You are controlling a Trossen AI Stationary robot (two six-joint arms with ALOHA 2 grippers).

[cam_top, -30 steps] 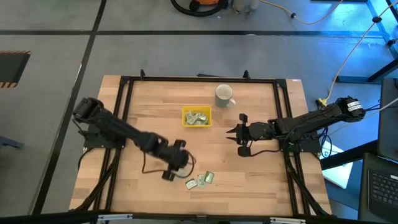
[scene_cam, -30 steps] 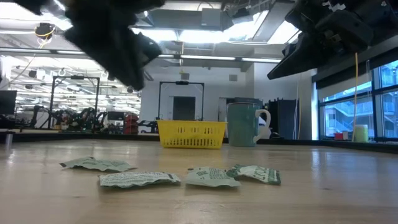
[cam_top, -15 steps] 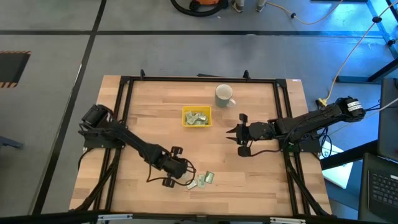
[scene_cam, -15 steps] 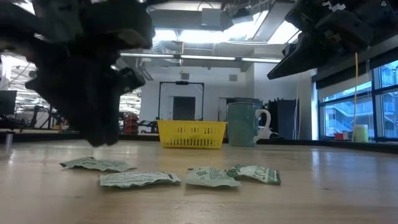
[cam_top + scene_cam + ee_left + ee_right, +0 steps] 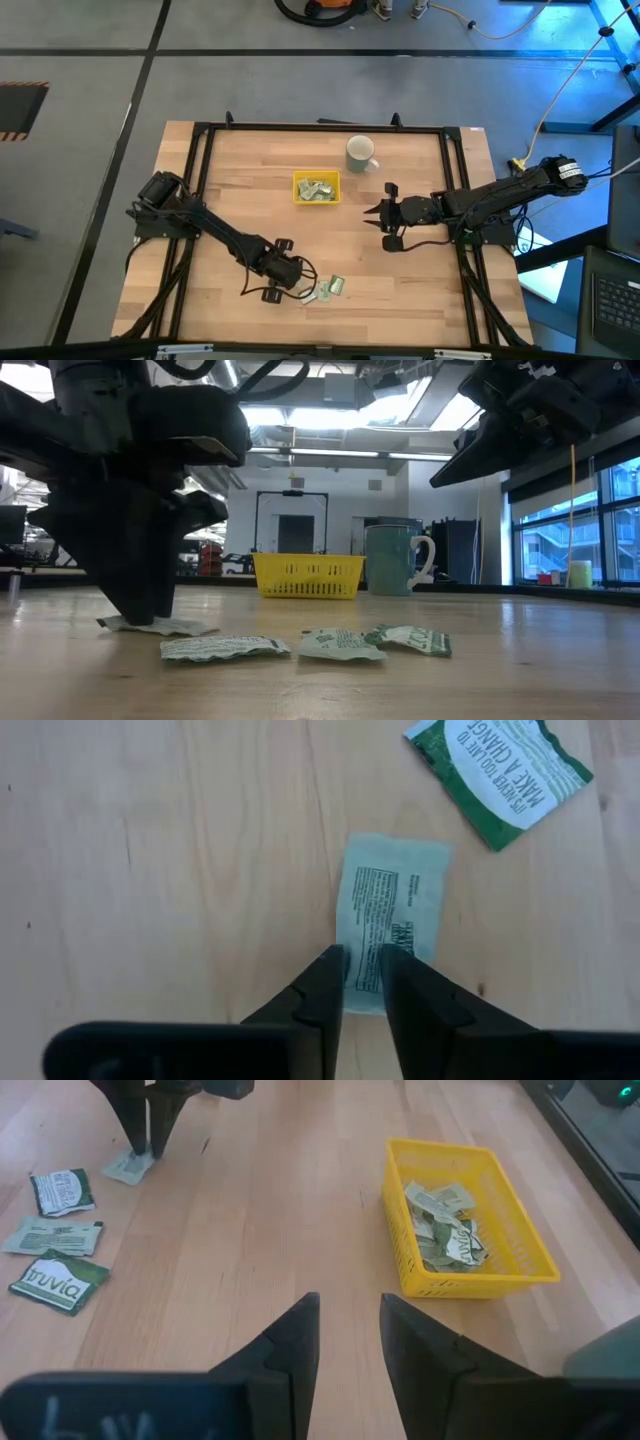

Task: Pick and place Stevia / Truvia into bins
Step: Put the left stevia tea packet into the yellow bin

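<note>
Four loose sachets: lying near the front edge of the counter [image 5: 420, 300], well apart from the yellow tray [image 5: 316, 188].
Left claw [image 5: 362, 970]: lower than a second ago, when it hung above the loose group; down on the counter now, fingertips narrowed around the near end of the leftmost pale sachet [image 5: 390, 923].
Same claw, low view: dark fingertips [image 5: 140, 605] planted on that sachet [image 5: 185, 626], flat on the wood, not yet lifted.
Grip: narrow, paper showing between the two tips; firm pinch or mere straddle not certain from the wrist view.
Meaning for the task: approach over, grasp in hand; likely next a lift and a carry back to the tray.
Risk: thin flat paper, liable to slide out or stay stuck to the wood if the tips close too high.
Other loose sachets: three to the right of the gripped one in the low view, crumpled white [image 5: 225, 648], another pale one [image 5: 340, 644], green one [image 5: 415, 639] farthest right.
Writing, left wrist view: green packet [image 5: 500, 775] reading "IT'S NEVER TOO LATE TO MAKE A CHANGE"; fine print on the pale sachet illegible.
Writing, right wrist view: "truvia" in white on the green packet [image 5: 60, 1284].
Yellow tray: several sachets [image 5: 445, 1230] already inside, so task partly done.
Teal mug [image 5: 360, 153]: just beyond the tray, untouched.
Right claw [image 5: 345, 1330]: idle above the right half of the counter, fingers parted, holding nothing.
</note>
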